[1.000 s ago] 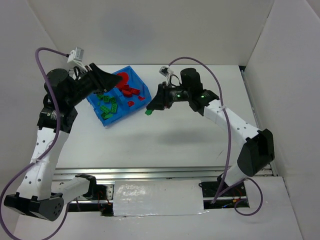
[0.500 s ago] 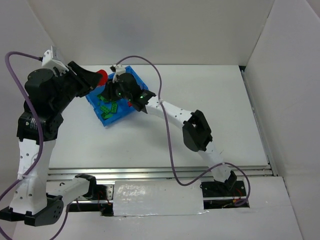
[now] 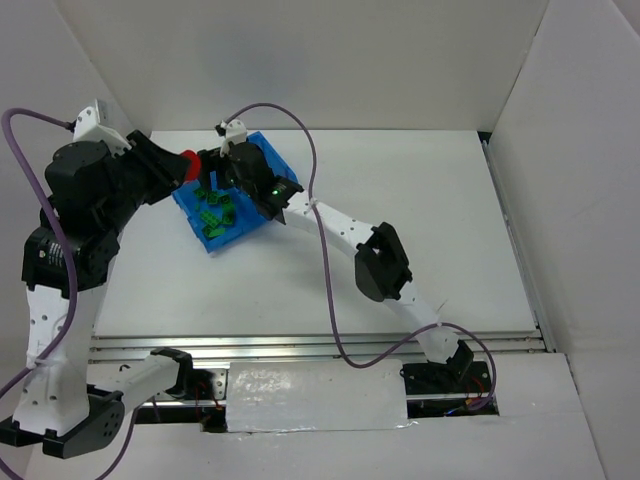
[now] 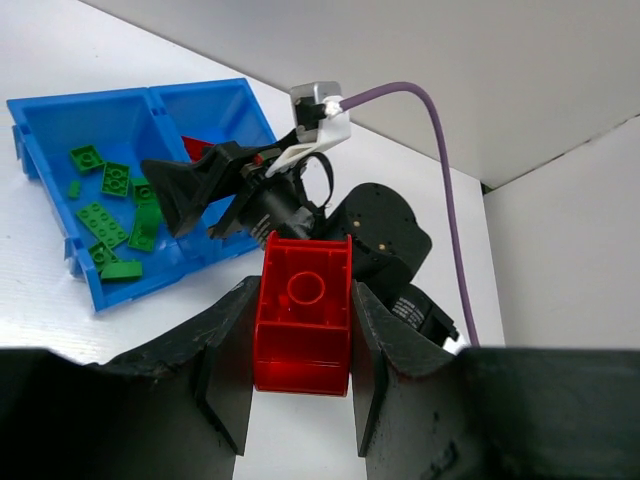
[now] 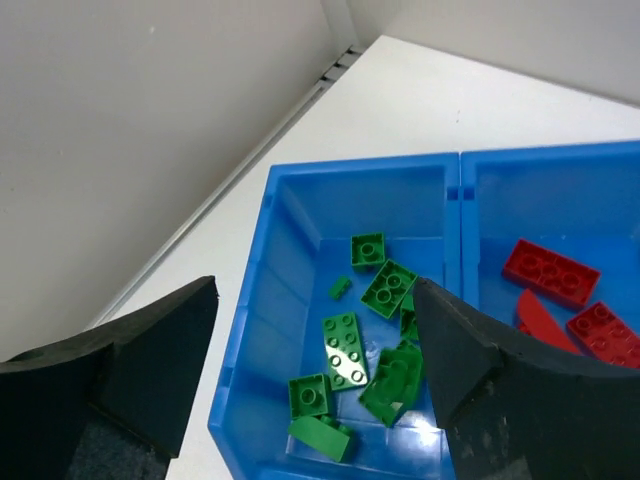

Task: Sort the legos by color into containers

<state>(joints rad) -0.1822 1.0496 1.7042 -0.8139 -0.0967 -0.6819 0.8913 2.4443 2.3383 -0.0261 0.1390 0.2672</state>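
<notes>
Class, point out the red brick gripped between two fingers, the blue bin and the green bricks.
red brick (image 4: 302,325): left wrist view, middle of its front face.
blue bin (image 5: 380,200): right wrist view, far inner wall of the green side.
green bricks (image 5: 345,350): right wrist view, the long flat plate.

White desk (image 3: 420,230), matt surface. Upright white panels border it: back panel (image 3: 300,60) at far edge, left panel (image 3: 55,90), right panel (image 3: 585,200). Ribbed metal rail (image 3: 300,345) along near edge; glossy white sheet (image 3: 315,395) just beyond, centred.

The blue bin (image 5: 252,365) holds green legos (image 5: 345,350) and red legos (image 5: 548,270).
</notes>
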